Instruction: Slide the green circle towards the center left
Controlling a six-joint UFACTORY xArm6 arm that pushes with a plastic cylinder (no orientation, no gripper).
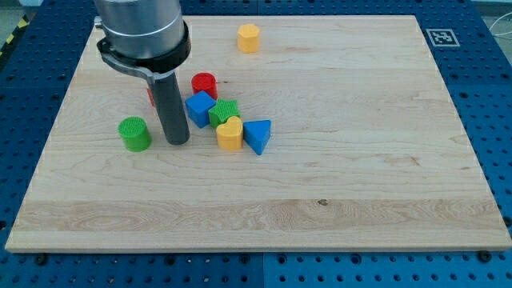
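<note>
The green circle is a short green cylinder standing on the wooden board at the view's centre left. My tip rests on the board just to the right of the green circle, with a small gap between them. The dark rod rises from the tip to the arm's grey body at the view's top left. A cluster of blocks lies just right of the rod.
Right of the rod are a red cylinder, a blue cube, a green block, a yellow heart and a blue triangle. A red block is partly hidden behind the rod. A yellow hexagon sits near the top.
</note>
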